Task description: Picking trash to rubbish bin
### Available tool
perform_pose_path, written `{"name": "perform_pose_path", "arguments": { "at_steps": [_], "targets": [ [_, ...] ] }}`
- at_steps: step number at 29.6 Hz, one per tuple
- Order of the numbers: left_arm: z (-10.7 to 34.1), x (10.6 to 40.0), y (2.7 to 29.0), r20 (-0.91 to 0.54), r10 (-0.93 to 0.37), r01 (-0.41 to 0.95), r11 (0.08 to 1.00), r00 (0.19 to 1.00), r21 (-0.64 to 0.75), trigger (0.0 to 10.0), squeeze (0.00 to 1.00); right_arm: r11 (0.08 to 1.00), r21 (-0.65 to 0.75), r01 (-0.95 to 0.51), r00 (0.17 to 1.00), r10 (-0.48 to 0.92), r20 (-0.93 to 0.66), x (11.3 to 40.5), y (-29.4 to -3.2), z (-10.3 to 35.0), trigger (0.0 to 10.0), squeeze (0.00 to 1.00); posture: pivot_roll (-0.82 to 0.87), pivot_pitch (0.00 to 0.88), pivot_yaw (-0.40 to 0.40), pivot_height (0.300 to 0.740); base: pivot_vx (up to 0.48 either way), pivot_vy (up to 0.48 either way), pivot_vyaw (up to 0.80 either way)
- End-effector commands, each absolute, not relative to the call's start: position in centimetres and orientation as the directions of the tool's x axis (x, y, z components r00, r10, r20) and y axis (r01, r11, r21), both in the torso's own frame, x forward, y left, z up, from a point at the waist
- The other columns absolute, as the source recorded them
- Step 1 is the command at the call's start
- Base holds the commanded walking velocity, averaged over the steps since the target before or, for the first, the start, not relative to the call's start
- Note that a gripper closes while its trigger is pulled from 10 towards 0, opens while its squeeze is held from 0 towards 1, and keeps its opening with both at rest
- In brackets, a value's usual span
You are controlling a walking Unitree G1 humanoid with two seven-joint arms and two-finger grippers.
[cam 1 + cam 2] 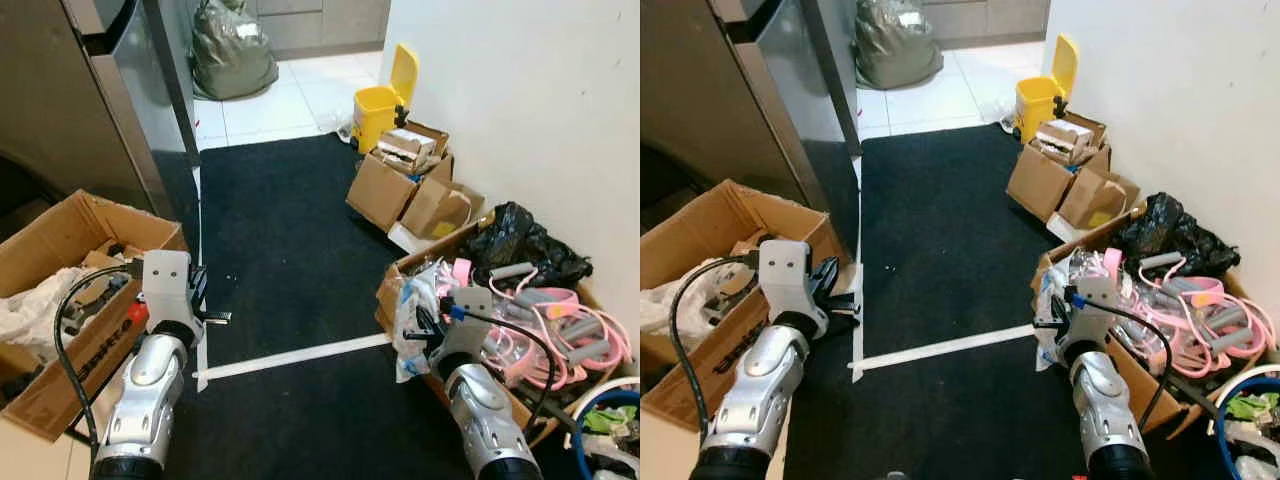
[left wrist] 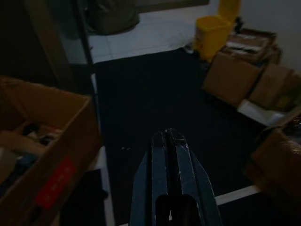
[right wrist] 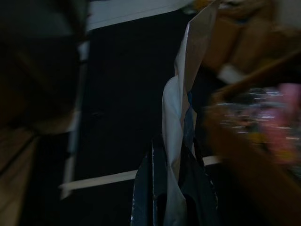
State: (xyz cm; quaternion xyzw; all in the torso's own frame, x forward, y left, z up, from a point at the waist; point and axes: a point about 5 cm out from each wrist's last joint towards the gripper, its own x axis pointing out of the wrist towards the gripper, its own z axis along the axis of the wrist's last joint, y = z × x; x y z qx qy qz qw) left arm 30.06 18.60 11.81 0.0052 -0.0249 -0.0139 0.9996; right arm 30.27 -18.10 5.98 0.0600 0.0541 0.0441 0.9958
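Close to me, the robot's right pincer (image 3: 174,188) is shut tight on a thin piece of white plastic wrapper (image 3: 181,99), and the wrapper sticks up out of its black fingers. The pincer hangs by the edge of a cardboard box (image 1: 392,285) full of pink hoses (image 1: 560,320) and a black bag (image 1: 520,245). On the other side, the left pincer (image 2: 170,141) is closed with nothing in it, its two fingers pressed flat together. It hovers over the black mat (image 1: 290,230), just beside an open brown box (image 1: 70,235) with paper and bits inside. A strip of white tape (image 1: 290,358) lies across the mat between the two arms. Farther along the white wall sit some smaller cardboard boxes (image 1: 390,190). Behind them stands the yellow rubbish bin (image 1: 378,112) with its lid up, well apart from the wrapper. At the far end, on the pale floor tiles, rests a big stuffed grey sack (image 1: 232,50)
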Motion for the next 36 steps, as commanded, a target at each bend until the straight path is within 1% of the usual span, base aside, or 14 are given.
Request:
{"name": "perform_pose_path", "arguments": {
  "at_steps": [1, 5, 10, 18, 36],
  "targets": [
    [11.47, 29.87, 18.83, 0.032, -0.024, 0.024, 1.000, 0.999, 0.020, 10.0, 0.00, 0.990, 0.123, -0.068, 0.988, 0.084, -0.127, 29.87, -18.34, 5.38, 10.0, 0.00, 0.05, 0.158, 0.040, 0.740, 0.259, 0.000, 0.00],
    [11.48, 29.89, 18.83, 0.033, -0.025, 0.025, 0.999, 0.999, 0.021, 10.0, 0.00, 0.990, 0.119, -0.072, 0.988, 0.087, -0.128, 29.88, -18.31, 5.38, 10.0, 0.00, 0.05, 0.158, 0.041, 0.740, 0.256, 0.000, 0.00],
    [11.46, 29.92, 18.79, 0.031, -0.028, 0.027, 0.999, 0.999, 0.021, 10.0, 0.00, 0.994, 0.074, -0.081, 0.987, 0.090, -0.131, 29.92, -18.33, 5.43, 10.0, 0.00, 0.05, 0.158, 0.041, 0.740, 0.257, 0.000, 0.00],
    [11.48, 29.94, 18.77, 0.031, -0.028, 0.027, 0.999, 0.999, 0.021, 10.0, 0.00, 0.995, 0.062, -0.078, 0.988, 0.085, -0.132, 30.01, -18.38, 5.45, 10.0, 0.00, 0.05, 0.159, 0.041, 0.740, 0.258, 0.000, 0.00],
    [11.45, 29.88, 18.74, 0.032, -0.026, 0.025, 1.000, 0.999, 0.018, 10.0, 0.00, 0.995, 0.048, -0.084, 0.987, 0.090, -0.133, 30.04, -18.36, 5.47, 10.0, 0.00, 0.04, 0.158, 0.038, 0.740, 0.257, 0.000, 0.51]
  ]
}}
